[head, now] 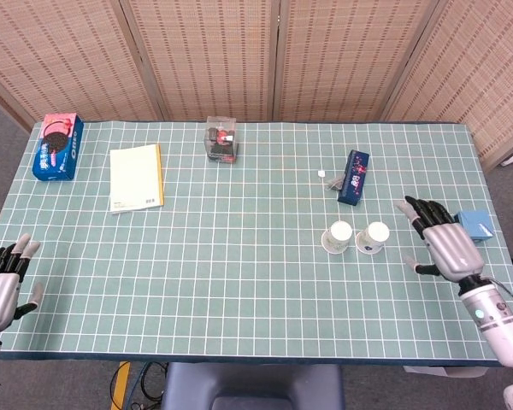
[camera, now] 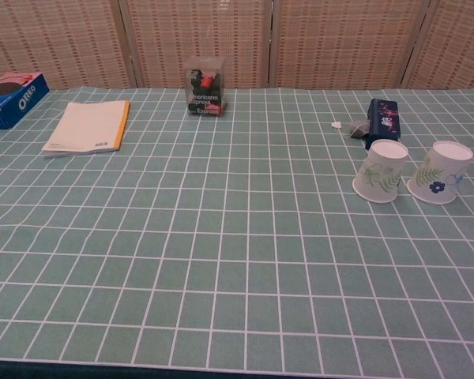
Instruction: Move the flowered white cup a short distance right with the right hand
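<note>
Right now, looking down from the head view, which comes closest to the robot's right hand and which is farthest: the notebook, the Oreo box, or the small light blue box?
From the right hand:
1. Light blue box, just beside it.
2. Notebook, far across the table.
3. Oreo box, at the far left corner.
</note>
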Tool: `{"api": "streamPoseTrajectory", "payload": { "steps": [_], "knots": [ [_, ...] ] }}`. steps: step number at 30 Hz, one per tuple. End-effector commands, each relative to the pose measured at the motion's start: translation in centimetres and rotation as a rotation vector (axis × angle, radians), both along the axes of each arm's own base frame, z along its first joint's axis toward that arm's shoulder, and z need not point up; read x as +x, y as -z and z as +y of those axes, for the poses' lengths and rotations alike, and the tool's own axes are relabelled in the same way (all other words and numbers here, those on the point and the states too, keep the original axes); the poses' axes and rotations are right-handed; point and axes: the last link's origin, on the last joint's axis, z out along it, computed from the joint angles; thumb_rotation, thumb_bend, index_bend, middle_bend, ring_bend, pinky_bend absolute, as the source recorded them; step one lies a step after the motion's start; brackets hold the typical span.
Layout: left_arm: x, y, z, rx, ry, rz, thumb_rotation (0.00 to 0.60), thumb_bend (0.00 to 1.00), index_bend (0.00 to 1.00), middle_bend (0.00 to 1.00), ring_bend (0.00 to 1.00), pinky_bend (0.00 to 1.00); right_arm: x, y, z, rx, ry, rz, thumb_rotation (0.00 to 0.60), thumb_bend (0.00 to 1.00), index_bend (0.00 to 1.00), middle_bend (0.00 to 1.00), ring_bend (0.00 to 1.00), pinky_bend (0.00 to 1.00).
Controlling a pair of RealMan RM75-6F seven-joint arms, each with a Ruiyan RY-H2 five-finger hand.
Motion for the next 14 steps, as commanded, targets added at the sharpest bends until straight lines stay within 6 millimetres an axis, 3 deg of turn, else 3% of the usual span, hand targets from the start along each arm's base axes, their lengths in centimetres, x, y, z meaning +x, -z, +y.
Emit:
{"api": "streamPoseTrajectory", "payload": {
  "steps": [1, 6, 14],
  "knots": [
    [0.1, 0.0, 0.1, -0.001, 0.006, 0.0, 0.6, 0.5, 0.0, 0.0, 0.0, 0.0, -3.2, 1.0, 3.1, -0.089, 0.005, 0.028, 0.6, 0.24, 0.0, 0.0, 0.0, 0.0],
    [0.3, 0.1, 0.2, -0.001, 0.02, 0.001, 0.6, 0.5, 0.0, 0.0, 0.0, 0.0, -4.9, 1.2, 4.7, -0.176, 0.017, 0.022, 0.6, 0.24, 0.0, 0.0, 0.0, 0.0],
    [0.6, 0.0, 0.3, -0.001, 0.045, -0.001, 0.6, 0.5, 0.0, 0.0, 0.0, 0.0, -5.5, 0.9, 5.1, -0.195, 0.026, 0.012, 0.6, 0.24, 0.0, 0.0, 0.0, 0.0]
  ]
}}
